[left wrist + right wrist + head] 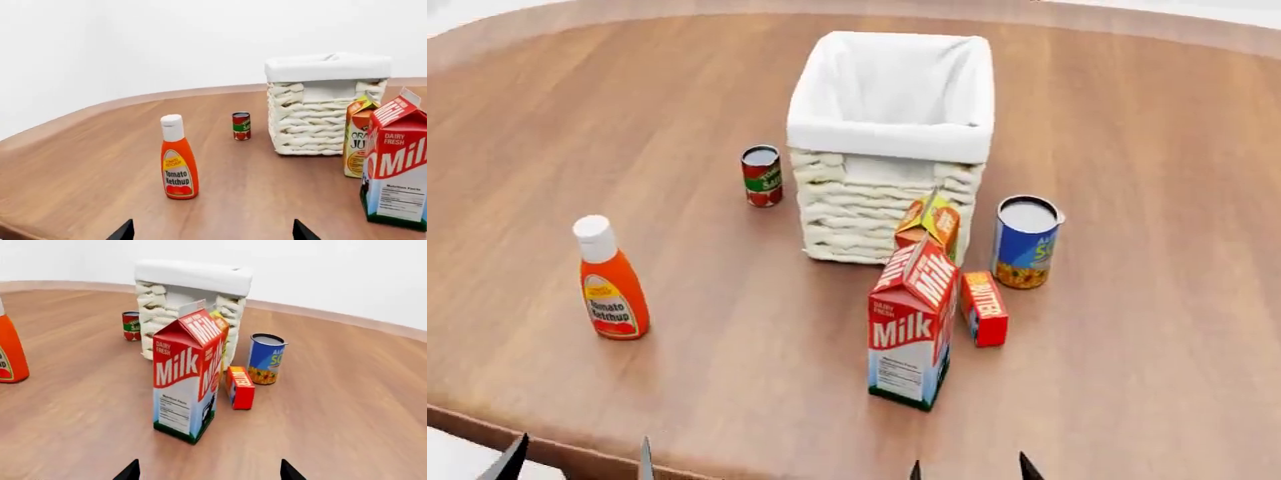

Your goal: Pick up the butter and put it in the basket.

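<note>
The butter [984, 308] [239, 386], a small slim red box, lies on the wooden table just right of the milk carton [912, 320] [187, 375] and in front of the blue can [1025, 241] [266, 358]. Behind them stands the cream woven basket [874, 205] [153, 310] [310, 122] with a white liner. My left gripper [577, 462] [212, 231] hangs open at the table's near edge, nothing between its fingers. Open too and holding nothing, my right gripper [968, 468] [208, 471] hovers near the front edge, short of the milk carton. The left wrist view does not show the butter.
A tomato ketchup bottle [609, 280] [178, 159] stands front left. A small red-and-green can [761, 175] [241, 125] sits left of the basket. An orange juice carton [930, 222] [359, 137] leans against the basket's front, behind the milk carton.
</note>
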